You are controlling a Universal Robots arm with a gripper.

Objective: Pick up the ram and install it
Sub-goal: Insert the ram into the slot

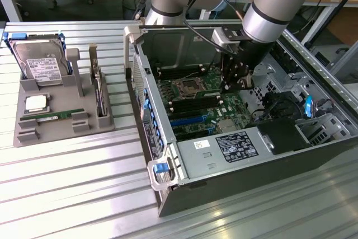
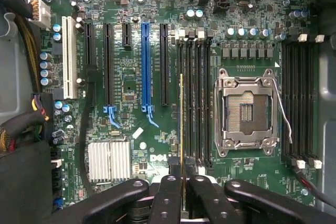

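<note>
My gripper [image 2: 181, 181] is shut on the ram [image 2: 181, 124], which I see edge-on as a thin line running out from between the two inner fingers [image 2: 168, 195]. The stick hangs just over the bank of black memory slots [image 2: 195, 103] beside the empty processor socket [image 2: 245, 109], roughly lined up with the outermost slot. I cannot tell whether it touches the slot. In the exterior view the gripper [image 1: 234, 84] reaches down into the open computer case [image 1: 168, 194], over the motherboard [image 1: 196, 102].
On the exterior view's left a grey holder [image 1: 61, 132] carries a hard drive [image 1: 38, 62], a processor chip [image 1: 34, 103], an upright expansion card [image 1: 99, 90] and a green memory stick [image 1: 53, 117]. Case walls, the power supply [image 1: 229, 149] and cables [image 2: 21, 124] surround the board.
</note>
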